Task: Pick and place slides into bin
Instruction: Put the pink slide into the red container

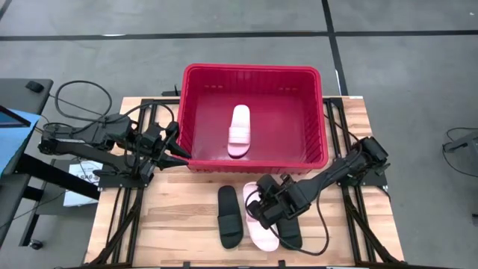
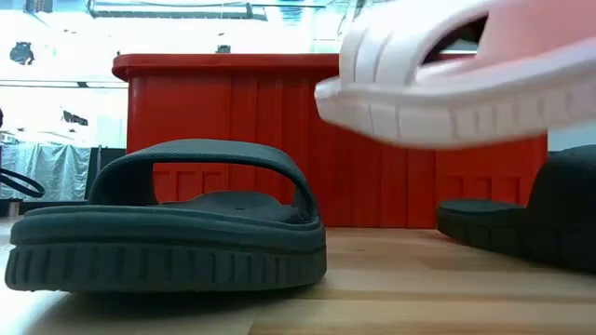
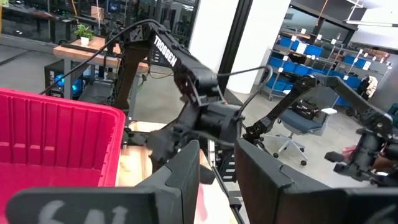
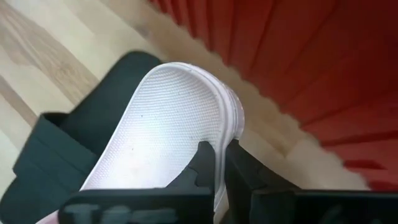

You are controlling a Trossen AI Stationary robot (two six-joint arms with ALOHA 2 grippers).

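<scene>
My right gripper (image 1: 263, 211) sits just in front of the red bin (image 1: 321, 112), clenched on the edge of a pale pink slide (image 4: 168, 130), one finger (image 4: 202, 158) over the footbed and the other under the sole. From table level that slide (image 2: 447, 79) hangs tilted above the wood, clear of the table (image 1: 172, 224). One black slide (image 1: 230, 217) lies flat in front of the bin, to the left of my catch; another black slide (image 1: 290, 232) lies partly under my arm. The second pink slide (image 1: 239, 131) rests inside the bin, on its floor. My left gripper (image 1: 178, 149) waits at the bin's front left corner, fingers (image 3: 180, 180) slightly parted and holding nothing.
</scene>
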